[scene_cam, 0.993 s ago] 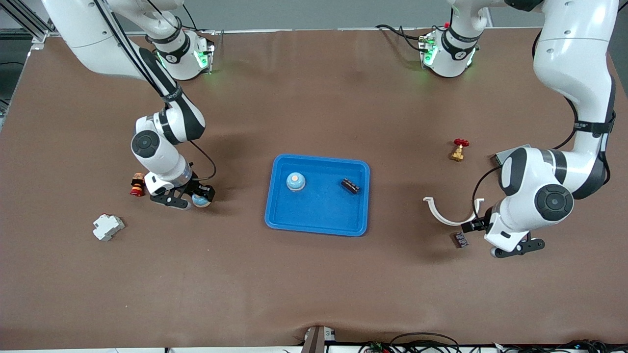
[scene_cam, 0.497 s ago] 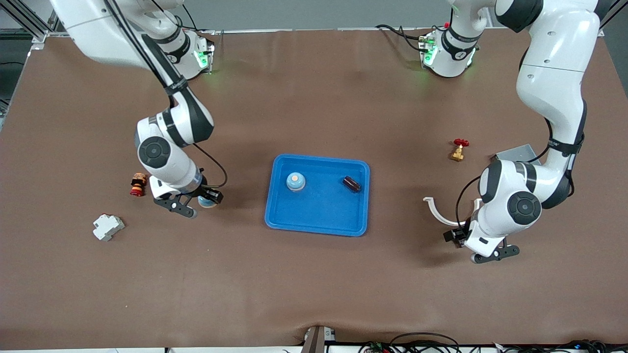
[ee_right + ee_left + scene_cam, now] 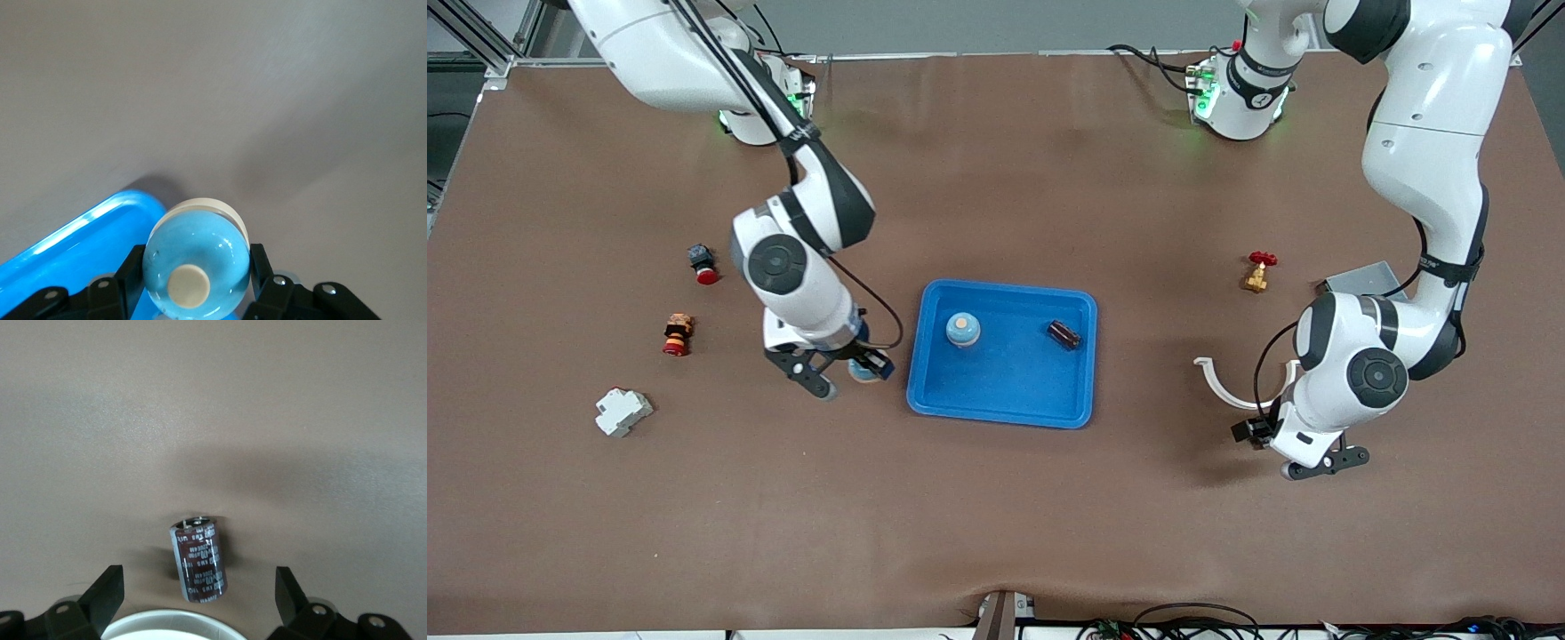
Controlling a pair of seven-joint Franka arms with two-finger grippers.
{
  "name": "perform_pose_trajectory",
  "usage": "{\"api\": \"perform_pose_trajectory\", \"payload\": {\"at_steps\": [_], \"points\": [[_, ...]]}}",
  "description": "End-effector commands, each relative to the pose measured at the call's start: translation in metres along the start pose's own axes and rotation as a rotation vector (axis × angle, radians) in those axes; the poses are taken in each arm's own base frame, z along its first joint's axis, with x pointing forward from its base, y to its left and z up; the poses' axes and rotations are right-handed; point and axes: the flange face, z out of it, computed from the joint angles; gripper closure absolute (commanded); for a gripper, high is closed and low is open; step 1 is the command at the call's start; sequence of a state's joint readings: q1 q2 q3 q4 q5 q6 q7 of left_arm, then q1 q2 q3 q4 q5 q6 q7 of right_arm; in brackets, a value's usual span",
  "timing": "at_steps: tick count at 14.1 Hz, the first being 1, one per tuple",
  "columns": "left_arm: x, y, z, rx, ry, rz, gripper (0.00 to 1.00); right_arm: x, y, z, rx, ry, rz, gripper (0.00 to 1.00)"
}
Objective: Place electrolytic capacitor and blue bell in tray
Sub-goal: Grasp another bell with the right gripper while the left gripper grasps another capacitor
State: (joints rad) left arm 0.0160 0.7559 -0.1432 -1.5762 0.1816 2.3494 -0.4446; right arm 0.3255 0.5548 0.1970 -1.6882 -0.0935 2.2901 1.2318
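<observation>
The blue tray (image 3: 1003, 404) lies mid-table with one blue bell (image 3: 963, 329) and one dark electrolytic capacitor (image 3: 1064, 334) in it. My right gripper (image 3: 847, 372) is shut on a second blue bell (image 3: 197, 267), its cream button facing the wrist camera. It hangs over the table just beside the tray's rim (image 3: 80, 243) toward the right arm's end. My left gripper (image 3: 1320, 462) is open and low over the table at the left arm's end. A second capacitor (image 3: 198, 562) lies on the mat between its fingertips (image 3: 110, 583), untouched. The wrist hides this capacitor in the front view.
Near the left arm lie a white half-ring (image 3: 1227, 391), a brass valve with a red handle (image 3: 1257, 272) and a grey box (image 3: 1356, 277). At the right arm's end lie a red push button (image 3: 703, 263), a red and orange stacked part (image 3: 677, 334) and a white block (image 3: 623, 412).
My right arm has carried the blue bell from beside the stacked part across to the tray's edge, uncovering the red push button. The left gripper shifted slightly and has settled.
</observation>
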Motion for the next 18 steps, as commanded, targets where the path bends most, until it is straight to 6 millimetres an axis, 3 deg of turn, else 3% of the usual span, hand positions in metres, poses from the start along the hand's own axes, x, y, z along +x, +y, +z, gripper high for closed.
{"api": "perform_pose_trajectory", "payload": {"at_steps": [1, 5, 8, 13, 14, 16, 18], "points": [[0.009, -0.01, 0.006, -0.009, 0.015, -0.053, 0.0, -0.006, -0.05, 0.014, -0.01, 0.009, 0.087, 1.0], [0.006, -0.009, 0.014, -0.007, 0.005, -0.115, 0.0, -0.029, -0.074, 0.032, -0.014, 0.035, 0.128, 1.0], [0.006, -0.009, 0.016, -0.01, -0.001, -0.198, 0.0, -0.04, -0.078, 0.05, -0.029, 0.061, 0.135, 1.0], [0.006, -0.009, 0.016, -0.014, -0.003, -0.216, 0.0, -0.056, -0.082, 0.066, -0.019, 0.063, 0.144, 1.0], [0.006, -0.009, 0.016, -0.014, -0.003, -0.216, 0.14, -0.061, -0.084, 0.074, -0.007, 0.069, 0.146, 1.0], [0.006, -0.009, 0.016, -0.014, -0.003, -0.222, 0.55, -0.065, -0.085, 0.086, 0.002, 0.085, 0.15, 1.0], [0.005, -0.008, 0.017, -0.02, -0.007, -0.241, 0.83, -0.076, -0.086, 0.094, -0.007, 0.087, 0.137, 1.0]]}}
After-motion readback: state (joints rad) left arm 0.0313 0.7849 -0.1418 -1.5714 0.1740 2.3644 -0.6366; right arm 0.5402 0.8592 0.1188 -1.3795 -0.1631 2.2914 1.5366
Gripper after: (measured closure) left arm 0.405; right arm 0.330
